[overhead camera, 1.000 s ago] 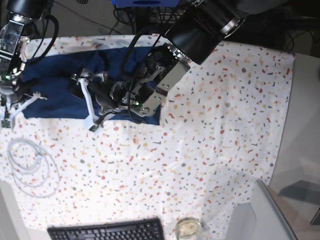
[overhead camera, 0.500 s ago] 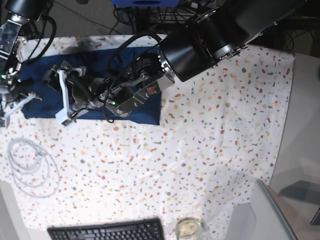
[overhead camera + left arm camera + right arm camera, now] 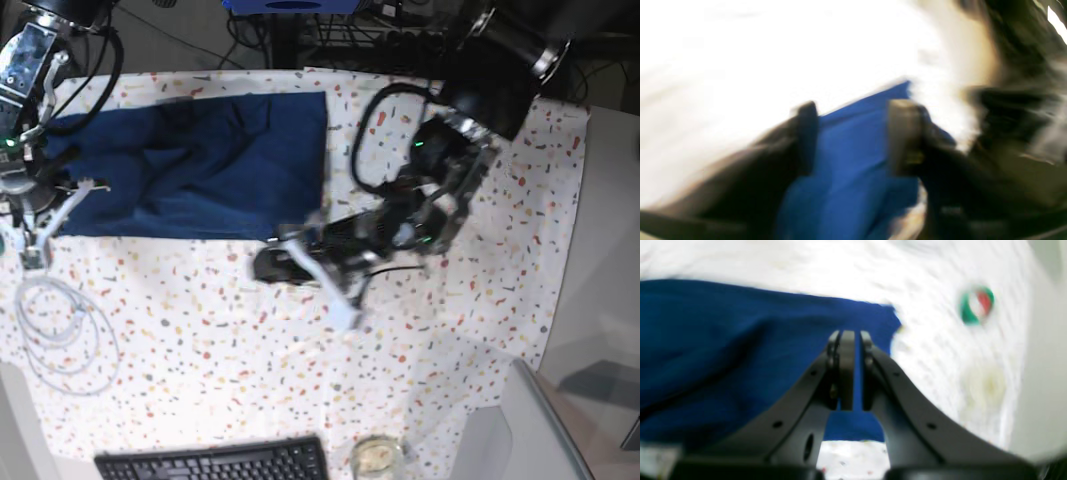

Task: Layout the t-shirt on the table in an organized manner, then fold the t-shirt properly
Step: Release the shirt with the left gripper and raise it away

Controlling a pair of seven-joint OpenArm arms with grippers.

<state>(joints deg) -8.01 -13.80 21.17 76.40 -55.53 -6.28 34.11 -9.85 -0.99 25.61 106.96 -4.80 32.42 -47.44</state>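
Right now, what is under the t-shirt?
The t-shirt lies on the table, whose speckled white cloth shows around its edges. Whatever lies beneath the fabric is covered and cannot be seen.

The navy t-shirt lies rumpled at the speckled table's far edge, with a white cable coiled nearby.

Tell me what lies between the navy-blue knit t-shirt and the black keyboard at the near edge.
In the base view, speckled white cloth of the table, with the left gripper above it, lies between the navy-blue knit t-shirt and the black keyboard; the coiled white cable sits off to the side.
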